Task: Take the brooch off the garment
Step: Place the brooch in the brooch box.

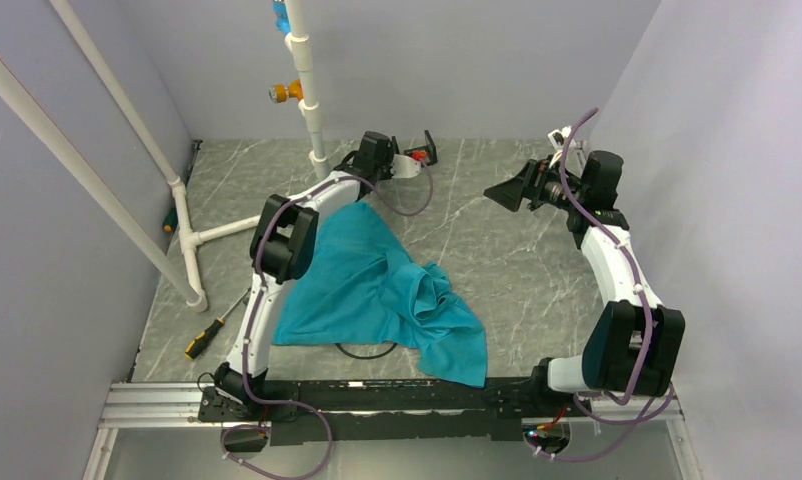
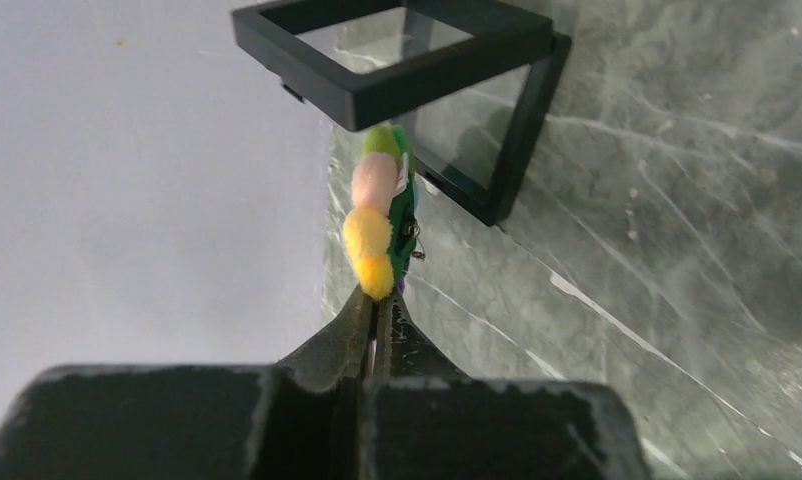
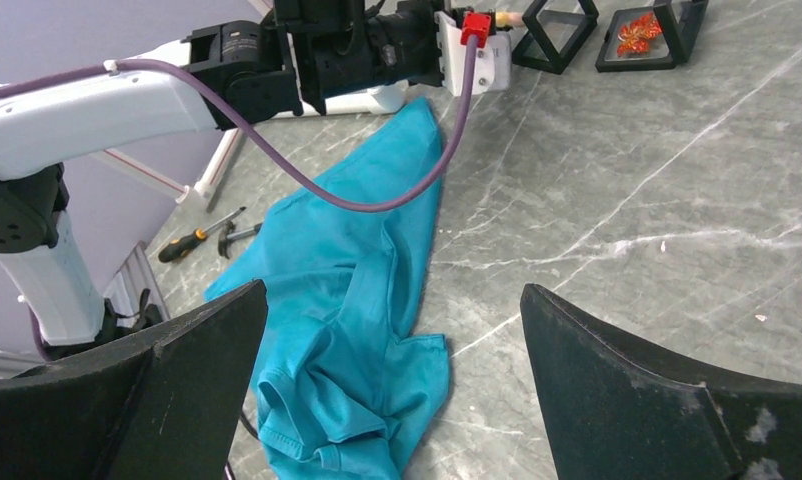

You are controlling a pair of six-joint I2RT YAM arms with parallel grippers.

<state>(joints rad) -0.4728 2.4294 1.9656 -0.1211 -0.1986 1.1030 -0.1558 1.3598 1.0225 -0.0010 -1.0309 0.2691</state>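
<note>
The brooch is a small fluffy piece with yellow, pink and green bits. My left gripper is shut on its lower end and holds it in the air at the far back of the table, away from the garment. The garment is a teal T-shirt lying crumpled on the marble table in front of the left arm; it also shows in the right wrist view. My right gripper is open and empty, raised at the back right, with its fingers spread wide above the table.
A black open frame box stands just beyond the brooch. A second black frame holds a red ornament. A white pipe stand and a screwdriver are at the left. A black cable loop pokes from under the shirt.
</note>
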